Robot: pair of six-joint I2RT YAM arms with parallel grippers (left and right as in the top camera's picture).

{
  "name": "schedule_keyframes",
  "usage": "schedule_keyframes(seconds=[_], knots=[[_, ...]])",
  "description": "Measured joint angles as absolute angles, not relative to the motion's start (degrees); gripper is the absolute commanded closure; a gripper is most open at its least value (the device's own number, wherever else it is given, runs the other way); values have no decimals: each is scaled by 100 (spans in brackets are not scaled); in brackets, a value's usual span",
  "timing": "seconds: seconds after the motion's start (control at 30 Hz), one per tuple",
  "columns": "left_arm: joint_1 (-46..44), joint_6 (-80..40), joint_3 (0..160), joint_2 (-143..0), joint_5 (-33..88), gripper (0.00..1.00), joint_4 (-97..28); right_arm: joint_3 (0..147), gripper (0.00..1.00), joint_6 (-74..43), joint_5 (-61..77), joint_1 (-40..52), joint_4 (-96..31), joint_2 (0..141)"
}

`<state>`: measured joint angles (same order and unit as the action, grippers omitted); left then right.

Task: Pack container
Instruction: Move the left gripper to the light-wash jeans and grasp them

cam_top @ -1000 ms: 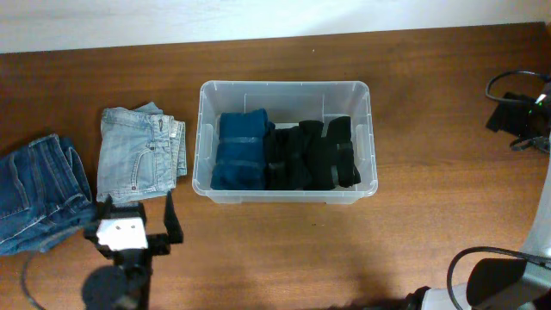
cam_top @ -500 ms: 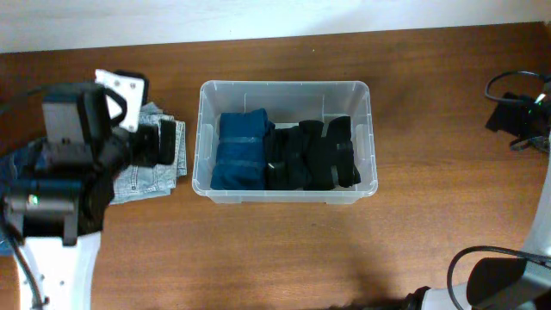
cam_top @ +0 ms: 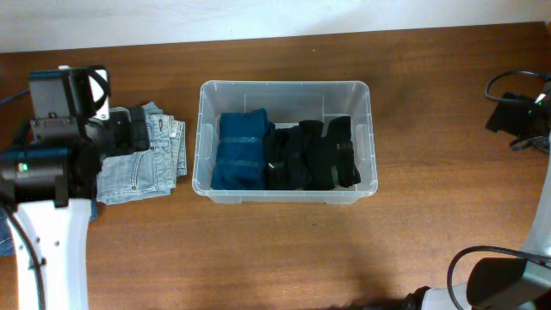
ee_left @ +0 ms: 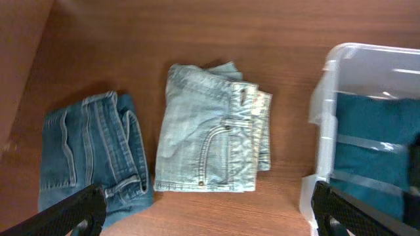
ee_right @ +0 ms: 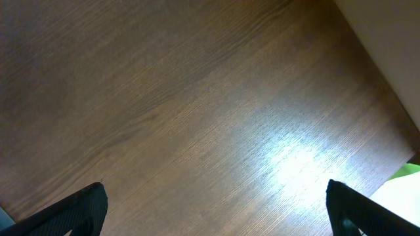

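Observation:
The container (cam_top: 284, 84) is a clear plastic bin at the table's middle. It holds a folded blue garment (cam_top: 240, 151) on its left side and black garments (cam_top: 314, 155) beside it. Folded light-blue jeans (cam_top: 151, 164) lie just left of it, also seen in the left wrist view as light-blue jeans (ee_left: 213, 137) between darker jeans (ee_left: 92, 154) and the container's rim (ee_left: 327, 78). My left gripper (ee_left: 210, 219) hovers above the light jeans, open and empty. My right gripper (ee_right: 216, 216) is open over bare wood, holding nothing.
The left arm (cam_top: 52, 164) covers most of the darker jeans from overhead. A black device with cables (cam_top: 515, 112) sits at the table's right edge. The right arm's elbow (cam_top: 499, 280) is at the front right corner.
The left arm swung from the table's front edge up over the jeans left of the container, then settled slightly left. Both grippers stayed open. The container's contents did not move.

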<state>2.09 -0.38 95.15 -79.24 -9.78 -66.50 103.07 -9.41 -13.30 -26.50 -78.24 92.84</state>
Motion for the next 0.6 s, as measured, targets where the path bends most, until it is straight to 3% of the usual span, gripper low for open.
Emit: schedule_keyframes(seconds=[0.2,0.6], knots=[[746,-104,9531,-8978,-1015,1,-6602,10307,1,-919,-1330,-2650,-7824,9284],[904,215,9533,-10549,-1013,1,-5686,10307,1,-919,-1330,-2650,-7824,9286]])
